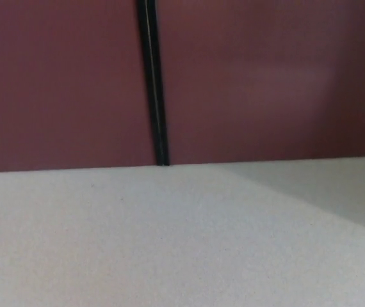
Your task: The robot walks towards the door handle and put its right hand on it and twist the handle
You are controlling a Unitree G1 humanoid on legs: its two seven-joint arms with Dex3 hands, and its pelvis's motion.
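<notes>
In the head view, the near half is a pale grey floor point(170, 243) with a fine, speckled, matt texture. On the far side stand flat dark maroon panels point(61, 83), smooth and plain. A narrow black vertical seam point(154, 83) divides them, left of centre. No door handle shows here. Neither hand shows, so their fingers cannot be told.

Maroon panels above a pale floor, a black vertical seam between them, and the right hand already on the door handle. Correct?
Not quite. The head view shows maroon panels, pale floor and black seam, but no hand and no door handle are in view.
</notes>
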